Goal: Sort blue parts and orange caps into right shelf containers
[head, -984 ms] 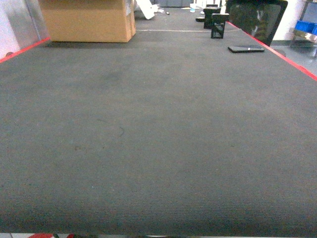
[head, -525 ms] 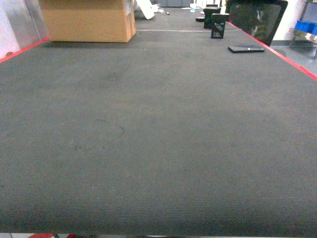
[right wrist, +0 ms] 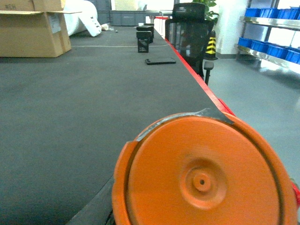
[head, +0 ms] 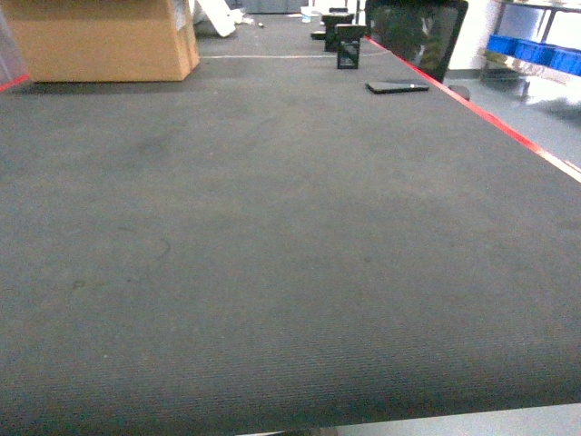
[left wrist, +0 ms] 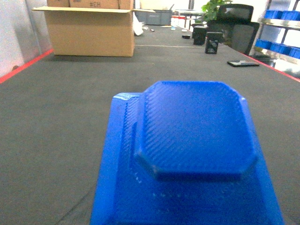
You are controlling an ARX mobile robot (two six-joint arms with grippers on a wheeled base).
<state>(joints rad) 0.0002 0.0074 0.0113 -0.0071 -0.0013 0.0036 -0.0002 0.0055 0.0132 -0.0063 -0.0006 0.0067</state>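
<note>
A blue part (left wrist: 192, 140), ribbed with a raised octagonal top, fills the lower half of the left wrist view and hides the left gripper's fingers; it hangs above the dark table mat (left wrist: 56, 108). A round orange cap (right wrist: 206, 173) fills the lower right wrist view the same way, over the table's right edge, with the right gripper's fingers hidden behind it. Neither gripper shows in the head view. The right shelf containers (head: 540, 53) are blue crates on a metal rack at the far right, also seen as blue crates (right wrist: 269, 47) in the right wrist view.
A cardboard box (head: 100, 41) stands at the table's far left. A black phone (head: 397, 87) and small black boxes (head: 349, 47) lie near the far right edge. A black office chair (head: 413, 36) stands beyond the red table edge (head: 495, 127). Grey floor lies to the right.
The head view has swung to the right: the box, phone and chair have shifted left in the frame, and more of the shelf with blue crates now shows.
</note>
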